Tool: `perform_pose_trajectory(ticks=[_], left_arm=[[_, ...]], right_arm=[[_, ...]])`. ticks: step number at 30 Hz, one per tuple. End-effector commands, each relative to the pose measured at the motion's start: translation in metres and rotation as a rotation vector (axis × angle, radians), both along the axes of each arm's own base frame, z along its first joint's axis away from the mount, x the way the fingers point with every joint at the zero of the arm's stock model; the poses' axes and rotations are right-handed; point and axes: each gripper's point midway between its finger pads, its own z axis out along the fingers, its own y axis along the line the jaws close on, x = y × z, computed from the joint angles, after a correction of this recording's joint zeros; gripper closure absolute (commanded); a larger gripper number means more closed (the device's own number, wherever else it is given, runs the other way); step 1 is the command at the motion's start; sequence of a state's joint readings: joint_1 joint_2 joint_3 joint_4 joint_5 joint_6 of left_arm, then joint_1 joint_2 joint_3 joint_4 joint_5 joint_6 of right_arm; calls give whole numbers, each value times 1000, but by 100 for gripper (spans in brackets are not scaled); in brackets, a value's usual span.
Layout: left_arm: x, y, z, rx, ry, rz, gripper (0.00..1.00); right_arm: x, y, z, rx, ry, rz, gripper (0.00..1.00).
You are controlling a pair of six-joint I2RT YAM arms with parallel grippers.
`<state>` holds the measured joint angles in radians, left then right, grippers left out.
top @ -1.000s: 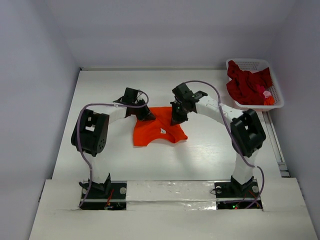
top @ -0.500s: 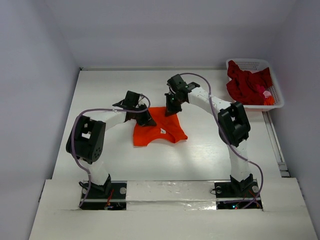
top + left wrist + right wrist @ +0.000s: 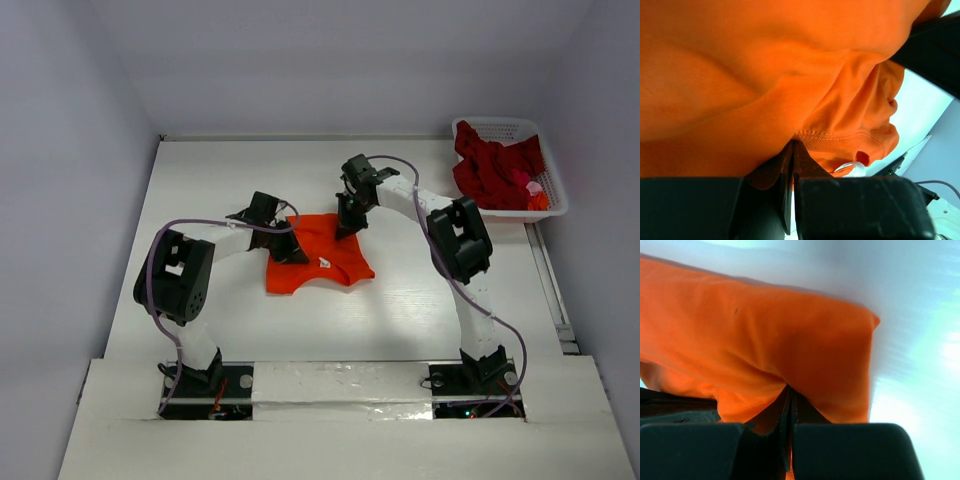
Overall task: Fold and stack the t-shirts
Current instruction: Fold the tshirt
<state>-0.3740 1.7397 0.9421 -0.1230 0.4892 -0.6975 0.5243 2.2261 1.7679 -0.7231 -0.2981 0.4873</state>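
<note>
— Orange shirt (image 3: pixel 335 250), where have you got it?
— Mid-table (image 3: pixel 420 300), crumpled, with its white neck label (image 3: pixel 325 262) facing up. I've got my left gripper (image 3: pixel 292 247) pinched tight near its middle. My wrist view shows cloth bunched between the closed fingers.
— And the other side?
— My right gripper (image 3: pixel 346 222) is clamped in from the far right corner, with fabric drawn into the closed jaws.
— The dark red shirt (image 3: pixel 495 165)?
— Heaped in the white basket (image 3: pixel 505 127) at the far right, well apart from both arms.
</note>
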Motion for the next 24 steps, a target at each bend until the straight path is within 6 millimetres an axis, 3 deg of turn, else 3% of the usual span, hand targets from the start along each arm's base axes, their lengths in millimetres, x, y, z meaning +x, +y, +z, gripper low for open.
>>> perform_pose_trajectory(ticks=[1, 9, 17, 24], left_arm=[[-12, 4, -8, 25, 16, -26, 100], [-13, 4, -8, 21, 18, -24, 100], [23, -9, -9, 18, -16, -28, 100], [59, -24, -5, 12, -35, -33, 100]], right_arm=[[22, -3, 5, 56, -13, -24, 100], [52, -20, 7, 65, -18, -66, 100], [84, -26, 28, 71, -90, -84, 100], [96, -24, 33, 92, -100, -97, 100]])
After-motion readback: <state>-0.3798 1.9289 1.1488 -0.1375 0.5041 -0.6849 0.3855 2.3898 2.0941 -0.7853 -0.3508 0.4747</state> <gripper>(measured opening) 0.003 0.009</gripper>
